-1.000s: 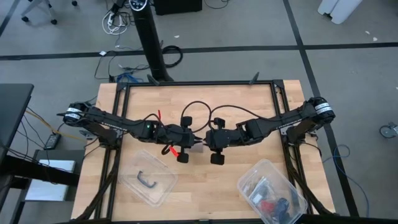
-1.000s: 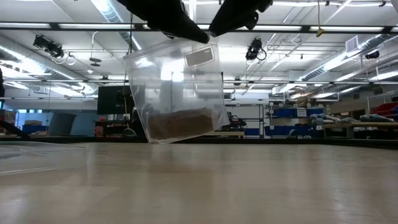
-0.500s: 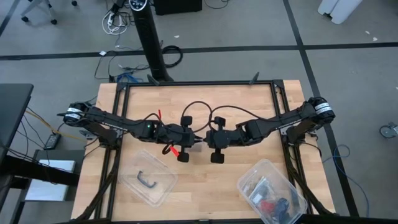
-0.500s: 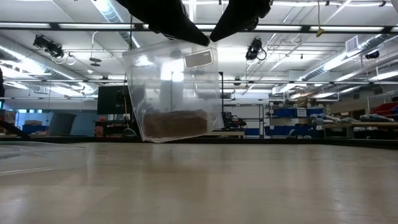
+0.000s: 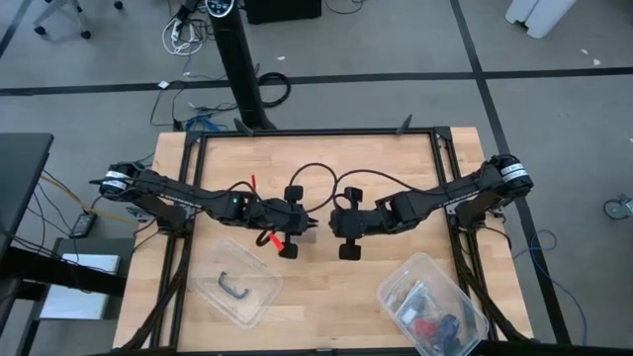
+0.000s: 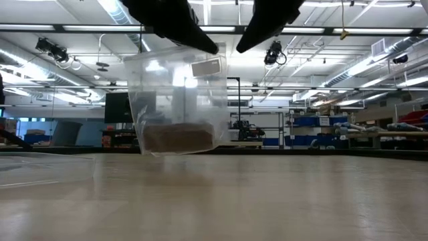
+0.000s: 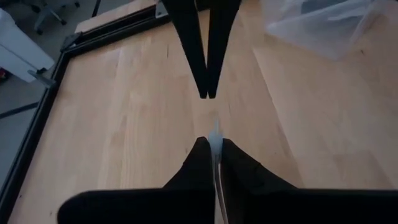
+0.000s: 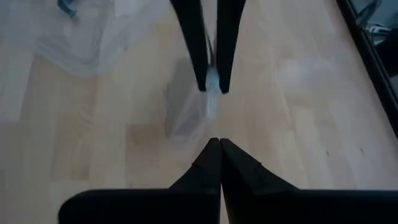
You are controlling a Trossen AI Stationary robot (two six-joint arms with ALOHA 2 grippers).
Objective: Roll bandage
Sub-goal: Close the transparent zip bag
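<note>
1. Your left end effector [image 6: 200, 45] pinches the top edge of a clear plastic bag [image 6: 175, 100], which hangs in the air above the middle of the counter [image 5: 316, 168].
2. The bandage [image 6: 175, 137] lies at the bottom of that bag as a dark brown lump, just above the counter surface and not touching it, as far as the low view shows.
3. Your right end effector [image 6: 249, 45] hangs just beside the bag's top edge with its fingers pressed together on nothing. A second ago it was against that same edge, opposite the left one; it has since snapped shut and drawn slightly away from the bag.
4. The bag has swung a little toward the left arm's side and dropped lower than it was a moment before.
5. My reading: the right side missed or slipped off the bag mouth, so the bag is not yet opened and the bandage is still sealed away from rolling.
6. A clear lid [image 5: 237, 285] and a clear tub [image 5: 431, 307] sit on the counter's near side, well apart from the bag.
</note>
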